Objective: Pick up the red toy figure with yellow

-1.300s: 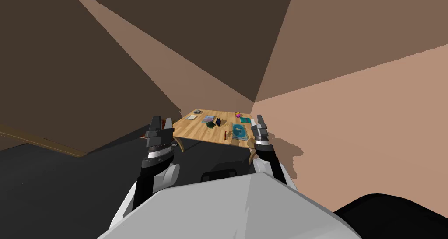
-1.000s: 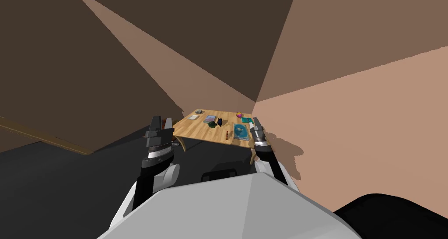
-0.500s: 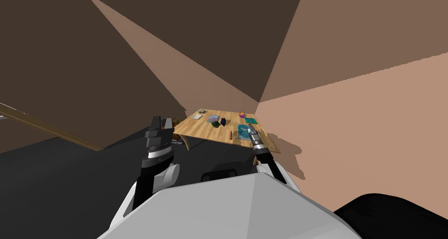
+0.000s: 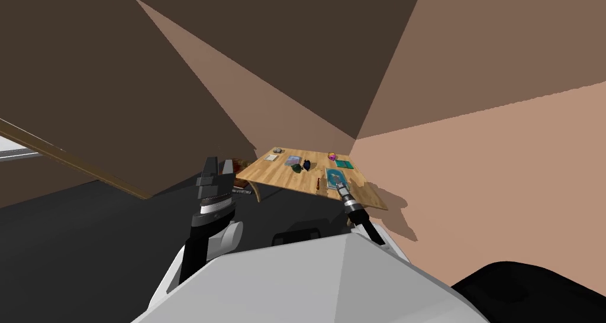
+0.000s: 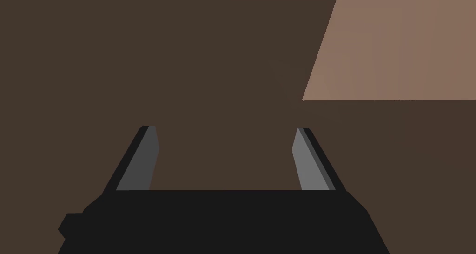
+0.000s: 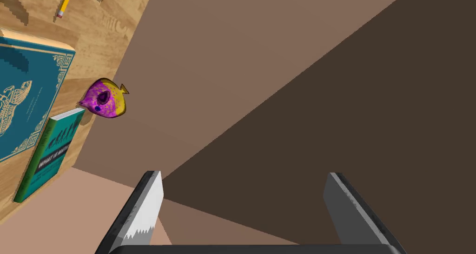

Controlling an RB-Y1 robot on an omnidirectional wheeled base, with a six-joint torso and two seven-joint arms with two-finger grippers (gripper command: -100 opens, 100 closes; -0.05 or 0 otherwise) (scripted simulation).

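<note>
A wooden table point(image 4: 278, 178) bears a large blue book point(image 6: 23, 93), a green book point(image 6: 50, 154) and a pencil point(image 6: 65, 1).

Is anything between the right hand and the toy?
Nothing visible blocks it. The open right hand hangs by the flat blue book; the magenta-and-yellow toy lies beyond, next to the flat green book.

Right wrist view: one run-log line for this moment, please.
right gripper open, at table | pink-yellow fish toy on it, ungrasped | left gripper open
</note>
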